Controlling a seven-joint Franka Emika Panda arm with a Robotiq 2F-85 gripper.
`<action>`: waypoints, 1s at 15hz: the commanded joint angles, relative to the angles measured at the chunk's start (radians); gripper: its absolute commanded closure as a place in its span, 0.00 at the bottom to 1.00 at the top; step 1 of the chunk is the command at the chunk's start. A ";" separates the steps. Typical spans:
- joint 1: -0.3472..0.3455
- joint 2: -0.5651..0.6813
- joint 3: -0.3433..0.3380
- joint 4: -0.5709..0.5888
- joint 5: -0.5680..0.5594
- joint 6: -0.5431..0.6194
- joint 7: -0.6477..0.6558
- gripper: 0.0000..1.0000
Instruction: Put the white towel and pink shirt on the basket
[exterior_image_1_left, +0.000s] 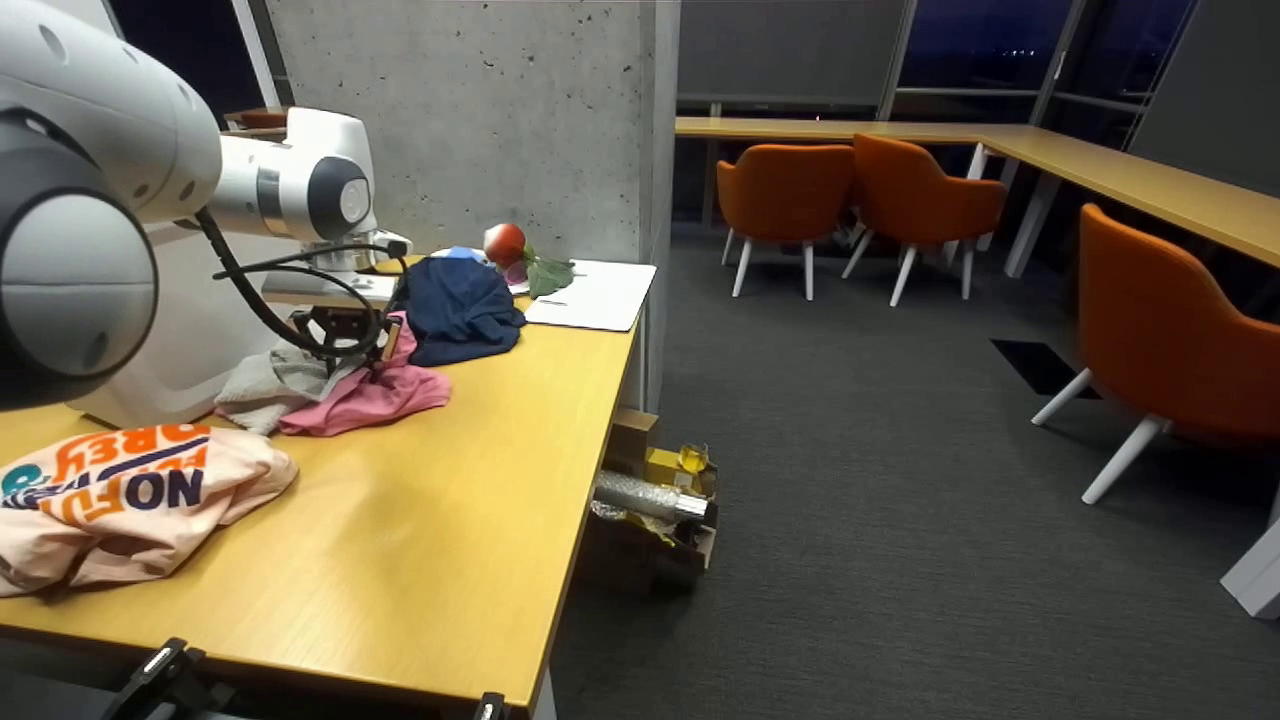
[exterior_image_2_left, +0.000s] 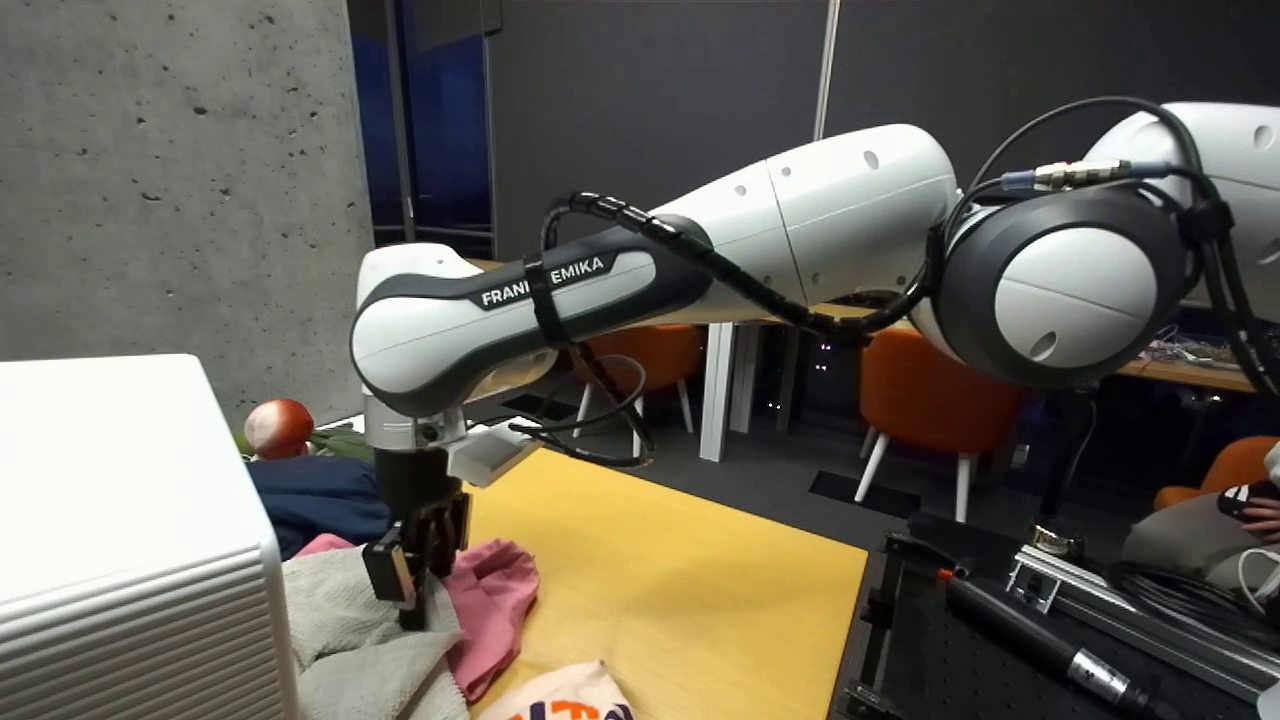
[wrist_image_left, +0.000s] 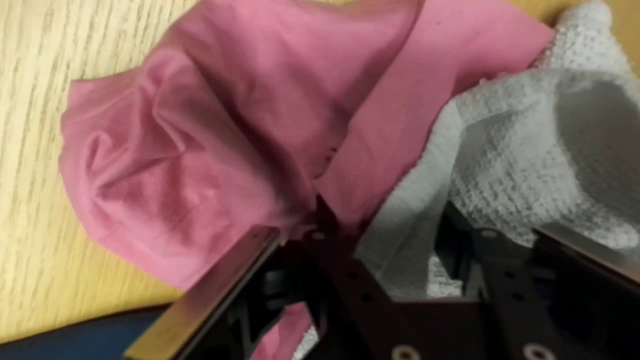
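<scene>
The white towel, greyish and textured, lies crumpled on the table beside the white box in both exterior views (exterior_image_1_left: 268, 385) (exterior_image_2_left: 350, 610). The pink shirt (exterior_image_1_left: 385, 395) lies bunched against and partly under it; it also shows in an exterior view (exterior_image_2_left: 495, 610) and the wrist view (wrist_image_left: 225, 140). My gripper (exterior_image_1_left: 352, 368) points down into the two cloths. In the wrist view the gripper (wrist_image_left: 385, 212) is open, with a fold of the towel (wrist_image_left: 415, 220) between its fingers and pink cloth at one finger. A large white box (exterior_image_2_left: 120, 480) with a ribbed side may be the basket; its opening is not visible.
A navy cloth (exterior_image_1_left: 460, 305) lies behind the pink shirt. A peach shirt with lettering (exterior_image_1_left: 150, 500) lies near the table's front. A red-and-white round object (exterior_image_1_left: 505, 244), green leaves (exterior_image_1_left: 548, 274) and a white board (exterior_image_1_left: 600, 292) are by the concrete wall.
</scene>
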 joint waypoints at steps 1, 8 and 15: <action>-0.011 0.044 -0.010 0.125 -0.017 -0.119 0.022 0.80; -0.071 0.003 -0.024 0.234 -0.003 -0.334 0.037 0.98; -0.037 -0.209 0.034 0.204 0.026 -0.413 -0.015 0.98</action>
